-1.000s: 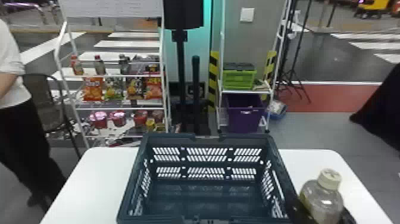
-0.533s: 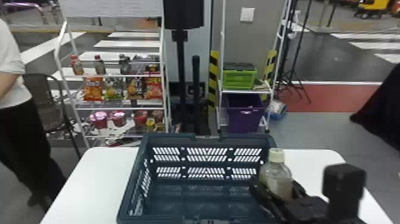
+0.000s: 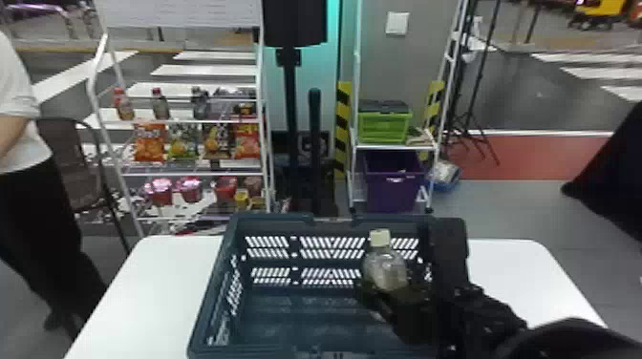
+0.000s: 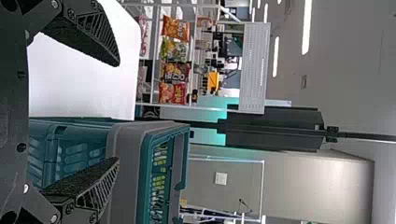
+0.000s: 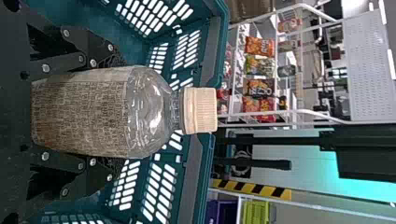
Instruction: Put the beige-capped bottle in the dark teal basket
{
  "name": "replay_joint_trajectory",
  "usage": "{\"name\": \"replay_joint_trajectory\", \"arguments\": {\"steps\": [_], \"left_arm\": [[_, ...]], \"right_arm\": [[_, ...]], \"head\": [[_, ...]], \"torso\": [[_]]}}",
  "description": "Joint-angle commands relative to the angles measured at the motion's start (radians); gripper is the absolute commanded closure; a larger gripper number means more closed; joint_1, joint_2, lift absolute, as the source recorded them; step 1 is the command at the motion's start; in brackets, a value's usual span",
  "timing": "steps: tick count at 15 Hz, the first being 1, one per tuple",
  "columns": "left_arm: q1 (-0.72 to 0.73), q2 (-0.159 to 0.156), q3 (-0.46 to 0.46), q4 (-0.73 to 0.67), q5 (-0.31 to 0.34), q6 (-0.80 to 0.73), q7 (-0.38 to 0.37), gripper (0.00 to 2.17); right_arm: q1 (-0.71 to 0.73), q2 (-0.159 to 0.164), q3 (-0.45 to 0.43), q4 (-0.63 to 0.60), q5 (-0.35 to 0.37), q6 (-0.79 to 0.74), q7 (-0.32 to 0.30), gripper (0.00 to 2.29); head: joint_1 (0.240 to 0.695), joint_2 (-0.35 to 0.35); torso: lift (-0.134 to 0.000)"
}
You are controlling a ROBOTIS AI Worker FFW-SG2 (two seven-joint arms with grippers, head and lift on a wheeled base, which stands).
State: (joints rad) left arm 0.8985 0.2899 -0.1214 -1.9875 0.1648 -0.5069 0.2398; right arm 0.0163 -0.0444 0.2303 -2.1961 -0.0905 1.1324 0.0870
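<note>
Carried leftward since the earlier frames: the beige-capped bottle (image 3: 387,269), first seen off the right side of the dark teal basket (image 3: 277,227), then at its right edge, now within the basket's outline, nearer the right wall. Bottle upright, cap up, gripped around its labelled body by the right hand (image 5: 116,113), fingers closed on both sides. No shift noted in the basket on the white worktop (image 3: 157,286). Left hand (image 4: 116,112) held beside the basket, its fingers apart, nothing between them. Sideways carry judged nearly done; lowering and release still to be made. Whether the base is touching the basket floor cannot be told. Straight descent probably called for, with the right wall given room; if let go too high, the bottle could be tipped over.
</note>
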Motion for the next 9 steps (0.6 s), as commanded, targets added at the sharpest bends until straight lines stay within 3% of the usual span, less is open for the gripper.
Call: {"name": "replay_joint_trajectory", "arguments": {"steps": [1, 5, 9], "left_arm": [[-0.004, 0.000, 0.003, 0.001, 0.004, 0.000, 0.000, 0.17], [-0.007, 0.000, 0.006, 0.007, 0.013, 0.006, 0.000, 0.17], [-0.013, 0.000, 0.006, 0.007, 0.015, 0.009, 0.000, 0.17]], "right_arm": [[-0.068, 0.018, 0.009, 0.122, -0.020, 0.014, -0.003, 2.28], [-0.151, 0.037, 0.030, 0.294, -0.046, 0.011, -0.004, 2.27], [-0.194, 0.045, 0.030, 0.357, -0.084, 0.011, -0.009, 2.26]], "head": [[0.499, 0.000], [0.499, 0.000], [0.499, 0.000]], "torso": [[0.000], [0.000], [0.000]]}}
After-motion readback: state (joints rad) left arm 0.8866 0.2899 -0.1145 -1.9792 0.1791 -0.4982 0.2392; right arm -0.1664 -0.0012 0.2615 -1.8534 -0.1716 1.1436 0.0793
